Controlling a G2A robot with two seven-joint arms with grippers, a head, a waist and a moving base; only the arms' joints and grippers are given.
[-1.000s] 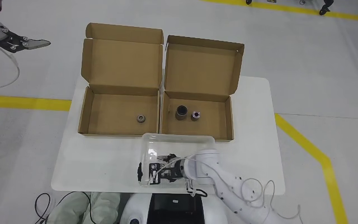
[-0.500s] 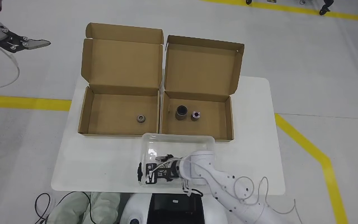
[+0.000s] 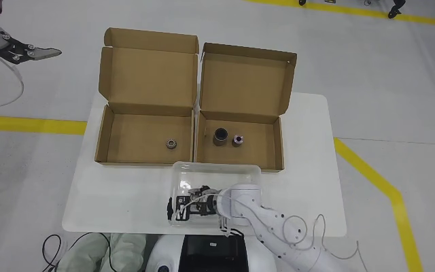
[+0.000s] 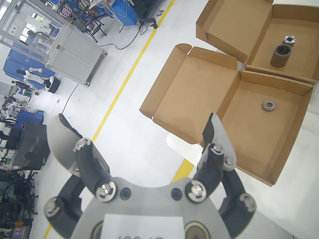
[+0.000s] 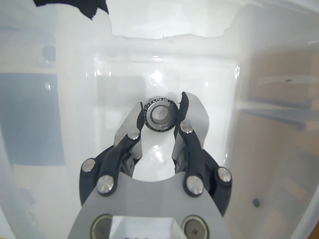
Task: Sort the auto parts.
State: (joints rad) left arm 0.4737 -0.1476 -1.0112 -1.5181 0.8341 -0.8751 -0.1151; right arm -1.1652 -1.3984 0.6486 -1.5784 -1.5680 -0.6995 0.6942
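Observation:
A clear plastic bin [image 3: 216,166] stands at the table's near edge. Inside it my right gripper [image 5: 161,114] is shut on a steel roller bearing [image 5: 160,116], one finger on each side; from above this gripper [image 3: 179,205] is at the bin's left end. Behind the bin stand two open cardboard boxes. The left box [image 3: 132,139] holds a small bearing [image 3: 171,143]. The right box [image 3: 262,146] holds a dark sleeve [image 3: 220,136] and a small metal collar [image 3: 236,141]. My left gripper [image 4: 135,123] hangs open and empty, high above the floor, left of the table [image 3: 30,51].
The white table [image 3: 309,170] has bare room to the right of the boxes and to the left of the bin. Both box lids stand up at the far side. A yellow floor line runs past the table on each side.
My right gripper has slid a little further toward the bin's left end. The left arm and the parts in the boxes have not moved.

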